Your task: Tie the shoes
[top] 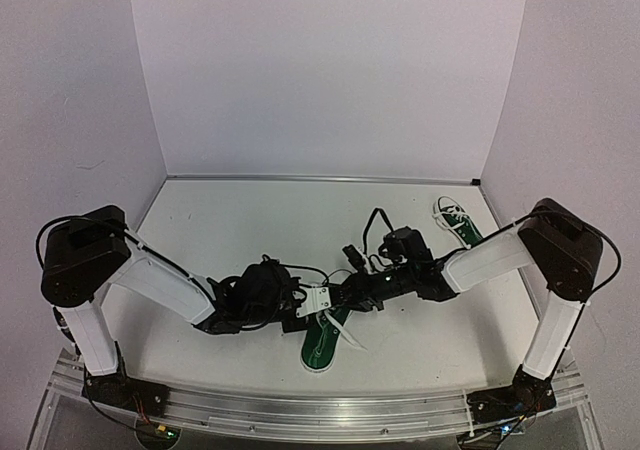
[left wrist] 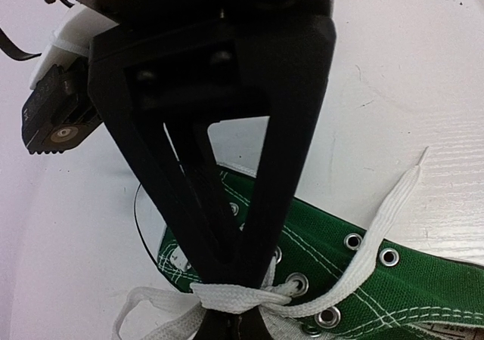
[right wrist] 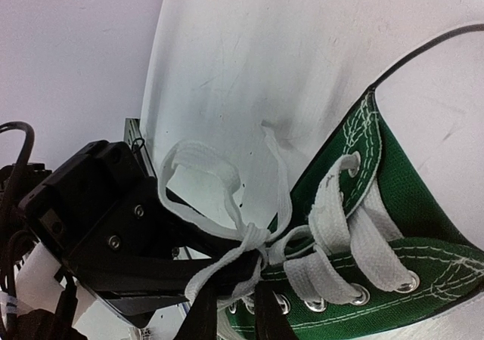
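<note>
The left claw (left wrist: 236, 298) is clamped shut on the white lace (left wrist: 370, 238) where the strands cross — the green sneaker (left wrist: 423, 289) lies just under its tips. The right claw (right wrist: 234, 317) sits close beside it over the same shoe, fingers slightly apart, though whether they pinch a strand I cannot tell; the second sneaker (top: 458, 220) lies well apart, off to its right.
</note>
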Controlling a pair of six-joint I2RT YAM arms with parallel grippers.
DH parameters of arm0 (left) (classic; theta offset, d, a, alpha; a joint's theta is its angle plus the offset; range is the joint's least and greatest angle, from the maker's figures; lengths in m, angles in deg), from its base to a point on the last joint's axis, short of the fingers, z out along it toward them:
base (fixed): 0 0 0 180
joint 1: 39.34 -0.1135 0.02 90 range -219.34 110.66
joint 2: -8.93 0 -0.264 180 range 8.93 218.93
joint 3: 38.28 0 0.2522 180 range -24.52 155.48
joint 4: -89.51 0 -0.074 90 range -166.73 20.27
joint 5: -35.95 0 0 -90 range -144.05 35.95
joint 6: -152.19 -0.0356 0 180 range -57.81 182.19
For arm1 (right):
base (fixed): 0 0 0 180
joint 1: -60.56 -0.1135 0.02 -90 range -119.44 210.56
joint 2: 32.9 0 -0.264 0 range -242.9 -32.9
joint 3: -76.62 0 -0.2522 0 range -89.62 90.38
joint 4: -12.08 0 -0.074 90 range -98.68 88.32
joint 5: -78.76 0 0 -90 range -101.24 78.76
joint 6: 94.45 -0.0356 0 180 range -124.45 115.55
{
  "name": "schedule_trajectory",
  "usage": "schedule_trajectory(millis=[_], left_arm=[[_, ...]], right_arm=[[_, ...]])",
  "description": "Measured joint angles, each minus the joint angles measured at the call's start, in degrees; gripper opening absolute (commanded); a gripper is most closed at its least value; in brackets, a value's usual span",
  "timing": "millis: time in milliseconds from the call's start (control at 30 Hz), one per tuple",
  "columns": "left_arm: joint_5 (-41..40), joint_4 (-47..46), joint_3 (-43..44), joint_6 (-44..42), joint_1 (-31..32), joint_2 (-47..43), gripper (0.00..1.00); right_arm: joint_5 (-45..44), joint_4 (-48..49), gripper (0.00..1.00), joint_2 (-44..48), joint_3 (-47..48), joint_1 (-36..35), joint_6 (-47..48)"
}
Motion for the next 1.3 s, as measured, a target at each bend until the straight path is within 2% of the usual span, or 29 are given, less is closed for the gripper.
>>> schedule_trajectory(millis=[200,367,733,867,1300], left_arm=[[0.02,-4.15,-1.25,0.11,0.00,0.57,0.00],[0.00,-6.44,-1.64,0.50,0.00,1.30,0.00],[-0.12,-7.42,-1.85,0.43,0.11,1.52,0.02],[0.04,-7.01,-2.16,-0.15,0.29,0.69,0.05],[-0.96,1.06,-4.87,-1.25,0.09,-5.87,0.24]], right_arm=[[1.02,1.92,0.14,0.00,-0.76,0.44,-1.92],[1.47,2.97,0.00,0.00,-1.34,0.89,-2.81],[0.98,3.65,0.00,1.25,-3.09,1.18,-3.25],[0.21,3.92,0.00,2.54,-3.99,1.20,-3.31],[-0.69,3.90,0.00,3.39,-4.46,1.27,-3.63]])
